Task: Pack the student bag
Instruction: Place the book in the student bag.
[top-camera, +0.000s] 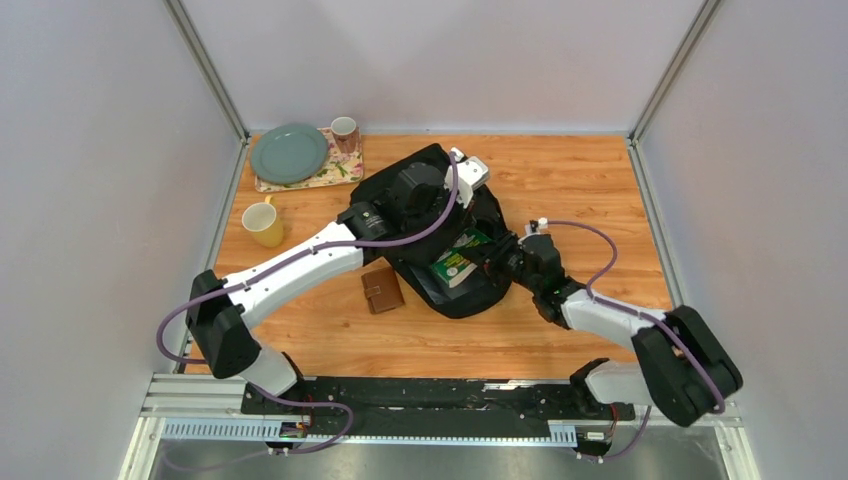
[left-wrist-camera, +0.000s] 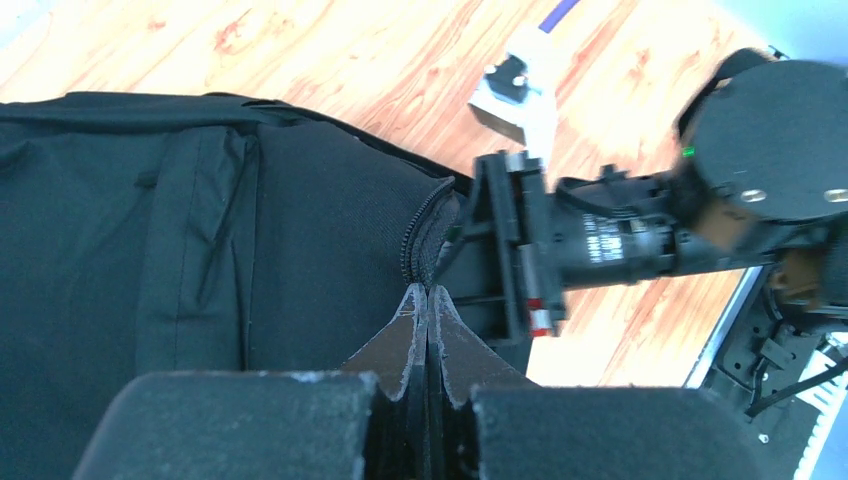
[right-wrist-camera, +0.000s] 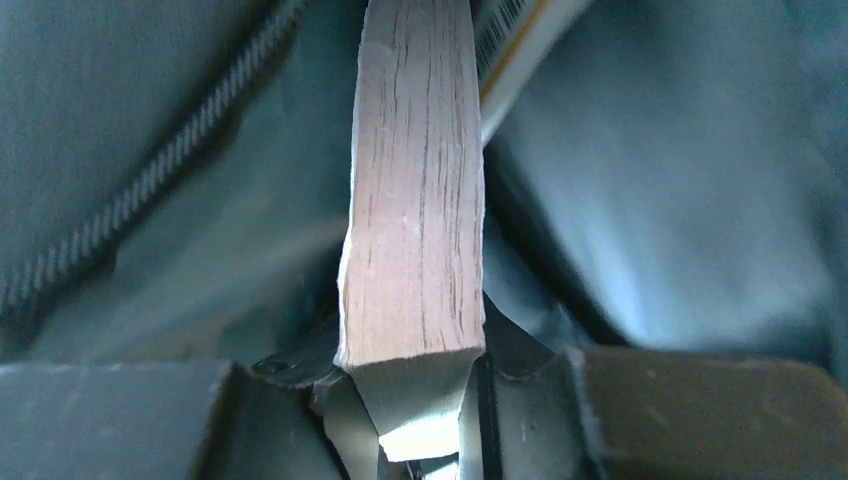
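Observation:
The student bag (top-camera: 432, 205) is a black backpack lying open mid-table; its dark fabric and zip also fill the left wrist view (left-wrist-camera: 200, 240). My left gripper (top-camera: 478, 205) is shut, its tips (left-wrist-camera: 428, 292) pinching the bag's zip edge (left-wrist-camera: 420, 235) at the opening. A green-covered book (top-camera: 456, 264) sticks half into the bag. My right gripper (top-camera: 497, 256) is shut on that book; its pale page edges (right-wrist-camera: 415, 200) run up from between the jaws (right-wrist-camera: 420, 400), with bag lining on both sides. The right gripper (left-wrist-camera: 515, 250) appears just beyond the zip.
A small brown wallet (top-camera: 382, 290) lies left of the bag's near end. A yellow mug (top-camera: 263, 223) stands further left. At the back left, a green plate (top-camera: 289, 152) and a pink mug (top-camera: 344, 132) sit on a floral mat (top-camera: 335, 175).

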